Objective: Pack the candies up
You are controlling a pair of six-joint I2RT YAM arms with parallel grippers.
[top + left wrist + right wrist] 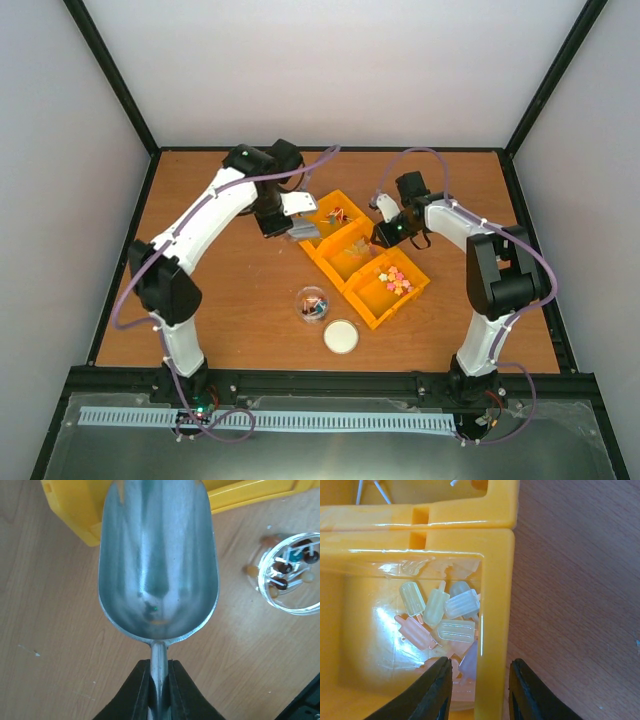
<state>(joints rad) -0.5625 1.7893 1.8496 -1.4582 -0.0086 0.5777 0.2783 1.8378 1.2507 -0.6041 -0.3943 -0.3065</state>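
My left gripper is shut on the handle of an empty metal scoop, held over the table beside the far yellow bin. From above, the scoop sits at that bin's left edge. My right gripper is open astride the side wall of the middle yellow bin, one finger inside and one outside. Pastel popsicle-shaped candies lie in that bin's corner. Mixed-colour candies lie in part of the near bin. A clear round tub holds a few lollipop-like candies.
Three yellow bins stand in a diagonal row mid-table, and the far one holds a few sweets. The clear tub stands in front of them, with its white lid lying flat beside it. Black frame rails edge the table.
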